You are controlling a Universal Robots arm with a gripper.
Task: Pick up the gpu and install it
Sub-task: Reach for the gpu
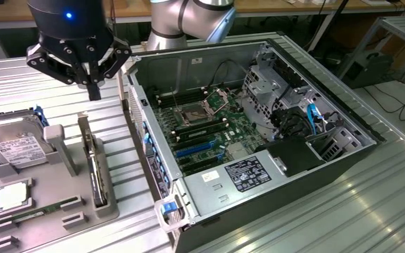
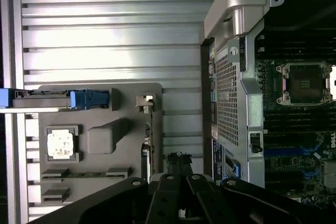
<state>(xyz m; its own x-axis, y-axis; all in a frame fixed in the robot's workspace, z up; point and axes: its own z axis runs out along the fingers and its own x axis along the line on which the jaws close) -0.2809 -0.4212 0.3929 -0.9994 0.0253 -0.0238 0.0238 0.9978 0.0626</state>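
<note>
Standing on its long edge in a slot of the grey holder, the gpu sits at the exterior view's lower left. Further to the exterior view's left on that holder lie a hard drive, a processor and a memory stick. The open case lies just to the exterior view's right, with its motherboard exposed. The gripper hangs above the gpu's far end, apart from it, fingers pressed together on nothing. The hard drive is cut off by the frame edge, and the gpu, seen edge-on, shows little of its face.
</note>
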